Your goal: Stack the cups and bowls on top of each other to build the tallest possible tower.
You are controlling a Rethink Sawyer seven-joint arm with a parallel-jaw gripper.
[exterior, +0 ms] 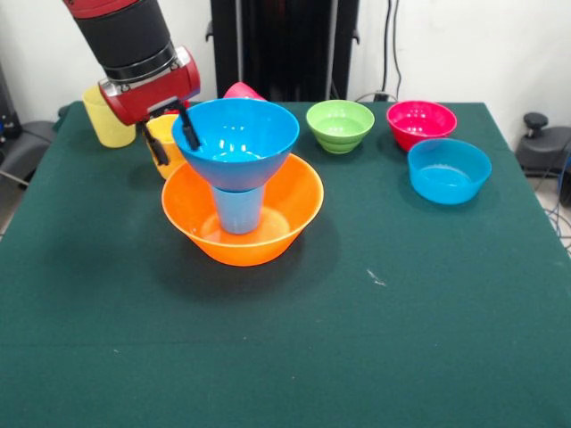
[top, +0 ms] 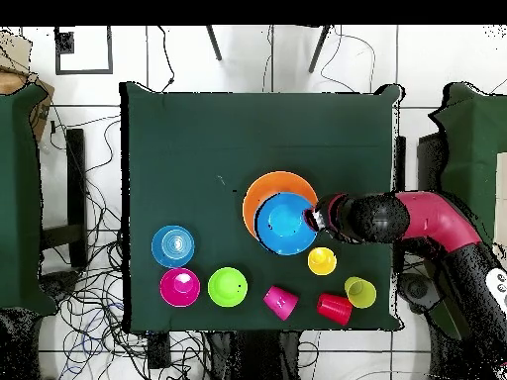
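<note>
While the large blue bowl (exterior: 235,134) perches on the upright light blue cup (exterior: 239,209) inside the orange bowl (exterior: 268,234) mid-table, it looks light, glossy, slippery and tippy; its thin rim is the hold. From the side, the gripper (exterior: 171,135) straddles that rim, fingers well apart, not pinching it.

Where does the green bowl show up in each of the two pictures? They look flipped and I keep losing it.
Front view: the green bowl stands near the table's far edge, right of centre, just left of the magenta bowl.
Overhead view: the green bowl sits near the bottom edge of the table, left of centre, just right of the magenta bowl.
Shared landmark: the magenta bowl beside it, with the small blue bowl next to that.
</note>
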